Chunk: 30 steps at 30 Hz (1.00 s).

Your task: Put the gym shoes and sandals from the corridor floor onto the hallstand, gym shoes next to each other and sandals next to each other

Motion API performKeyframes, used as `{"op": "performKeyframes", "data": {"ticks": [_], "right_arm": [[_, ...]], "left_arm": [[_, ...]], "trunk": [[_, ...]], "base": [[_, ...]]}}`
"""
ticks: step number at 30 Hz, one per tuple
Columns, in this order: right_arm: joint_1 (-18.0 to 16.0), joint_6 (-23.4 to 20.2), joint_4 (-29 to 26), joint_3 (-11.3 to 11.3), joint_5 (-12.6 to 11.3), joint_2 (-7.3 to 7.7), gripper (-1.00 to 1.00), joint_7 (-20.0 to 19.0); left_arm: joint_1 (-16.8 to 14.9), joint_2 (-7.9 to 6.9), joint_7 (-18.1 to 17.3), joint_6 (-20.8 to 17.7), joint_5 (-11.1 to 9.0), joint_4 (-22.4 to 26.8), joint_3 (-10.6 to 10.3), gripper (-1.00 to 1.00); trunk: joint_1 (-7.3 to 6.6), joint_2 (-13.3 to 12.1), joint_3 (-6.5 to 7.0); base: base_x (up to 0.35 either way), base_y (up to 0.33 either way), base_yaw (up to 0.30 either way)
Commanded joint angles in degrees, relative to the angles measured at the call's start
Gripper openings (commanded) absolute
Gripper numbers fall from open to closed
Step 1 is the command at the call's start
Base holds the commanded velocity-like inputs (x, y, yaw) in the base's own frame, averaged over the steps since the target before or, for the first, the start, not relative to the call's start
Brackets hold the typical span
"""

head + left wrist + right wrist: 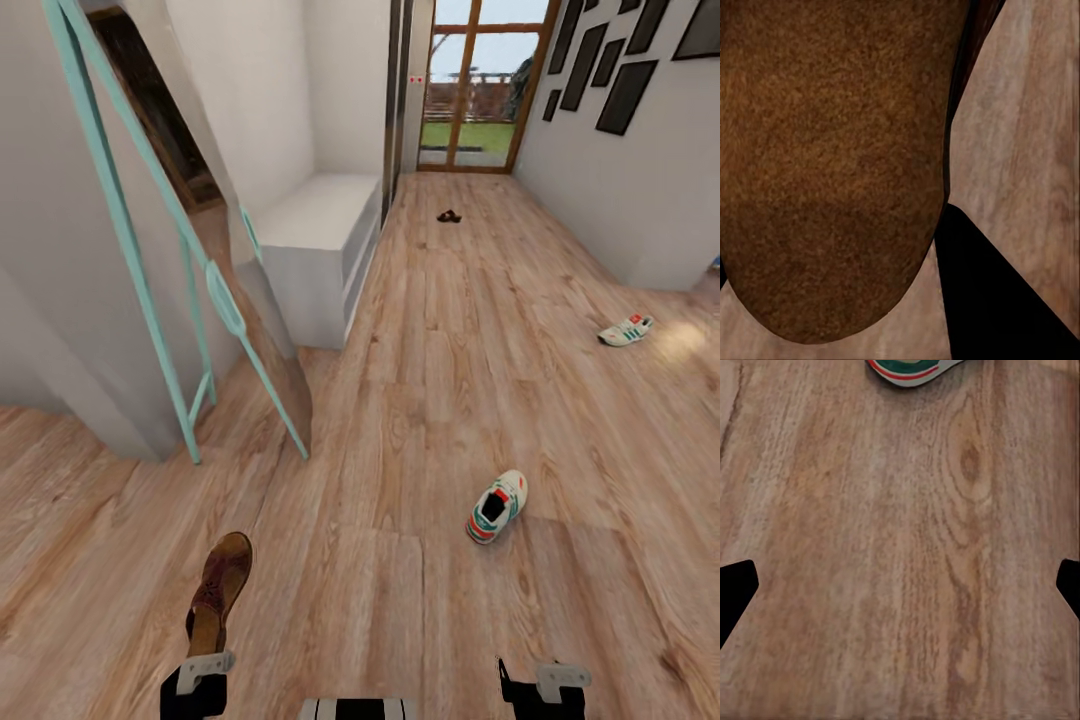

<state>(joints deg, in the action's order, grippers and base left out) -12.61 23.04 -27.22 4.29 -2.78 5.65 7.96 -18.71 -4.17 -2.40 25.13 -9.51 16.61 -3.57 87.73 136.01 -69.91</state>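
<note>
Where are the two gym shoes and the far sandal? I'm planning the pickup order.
Near gym shoe (497, 507), head view, on its red-orange tongue.
Far gym shoe (626, 330), head view, on its white upper.
Far sandal (449, 216), head view, on its dark middle; too small to tell the part.

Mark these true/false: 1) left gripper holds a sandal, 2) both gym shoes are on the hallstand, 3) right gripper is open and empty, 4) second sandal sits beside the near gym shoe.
1) True: the left gripper is shut on a brown sandal.
2) False: both gym shoes lie on the corridor floor; the hallstand top is bare.
3) True: the right gripper is open over bare floor.
4) False: the second sandal lies far down the corridor.
</note>
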Motion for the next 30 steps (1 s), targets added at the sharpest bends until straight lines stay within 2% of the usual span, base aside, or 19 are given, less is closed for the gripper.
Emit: {"op": "performKeyframes", "data": {"ticks": [1, 9, 13, 17, 19, 20, 22, 23, 24, 26, 30], "right_arm": [[0.0, 0.2, 0.1, 0.5, -0.3, 0.06, 1.00, 0.4], [0.0, 0.2, 0.3, 0.5, -0.3, 0.00, 1.00, 0.4], [0.0, 0.2, 0.3, 0.5, -0.3, 0.00, 1.00, 0.3], [0.0, 0.2, 0.3, 0.4, -0.3, 0.04, 1.00, 0.4], [0.0, 0.2, 0.4, 0.4, -0.3, 0.01, 1.00, 0.4], [0.0, 0.2, 0.4, 0.4, -0.3, 0.04, 1.00, 0.4], [0.0, 0.2, 0.4, 0.4, -0.3, 0.05, 1.00, 0.4], [0.0, 0.2, 0.3, 0.3, -0.3, 0.04, 1.00, 0.4], [0.0, 0.2, 0.3, 0.3, -0.3, 0.04, 1.00, 0.4], [0.0, 0.2, 0.1, 0.3, -0.3, 0.06, 1.00, 0.4], [0.0, 0.2, -0.1, 0.2, -0.3, 0.06, 1.00, 0.4]], "left_arm": [[0.0, -0.02, -0.3, 0.1, -0.3, 0.2, -0.6, -1.00], [-0.5, 0.49, -0.5, -0.1, 1.6, 0.8, -1.6, -1.00], [-1.0, 1.33, -0.5, -0.6, 3.0, 1.6, -2.3, -1.00], [-2.3, 2.74, -0.5, -1.8, 3.6, 5.0, -2.7, -1.00], [-3.6, 3.60, -0.7, -4.5, 3.9, 7.7, -3.7, -1.00], [-5.2, 4.68, -0.9, -9.4, 4.5, 10.1, -5.7, -1.00], [-6.3, 5.61, -1.0, -13.0, 4.8, 11.8, -7.3, -1.00], [-7.8, 6.61, -1.1, -17.2, 5.1, 14.5, -8.9, -1.00], [-8.5, 6.87, -1.1, -19.1, 5.1, 15.9, -9.3, -1.00], [-9.7, 7.77, -2.3, -25.5, 5.1, 20.8, -10.0, -1.00], [-9.2, 7.99, -3.8, -27.2, 5.2, 22.6, -10.1, -1.00]], "trunk": [[-0.01, 0.0, -0.04], [-0.01, 0.0, -0.04], [-0.01, 0.0, -0.04], [-0.01, 0.0, -0.04], [-0.01, 0.0, -0.04], [-0.01, 0.0, -0.04], [-0.01, 0.0, -0.04], [-0.01, 0.0, -0.04], [-0.01, 0.0, -0.04], [-0.01, 0.0, -0.04], [-0.01, 0.0, -0.04]], "base": [[0.000, 0.000, -0.276], [0.000, 0.000, -0.280], [0.000, 0.000, -0.282], [0.000, 0.000, -0.282], [0.000, 0.000, -0.282], [0.000, 0.000, -0.283], [0.000, 0.000, -0.283], [0.000, 0.000, -0.283], [0.000, 0.000, -0.284], [0.000, 0.000, -0.284], [0.000, 0.000, -0.284]]}}
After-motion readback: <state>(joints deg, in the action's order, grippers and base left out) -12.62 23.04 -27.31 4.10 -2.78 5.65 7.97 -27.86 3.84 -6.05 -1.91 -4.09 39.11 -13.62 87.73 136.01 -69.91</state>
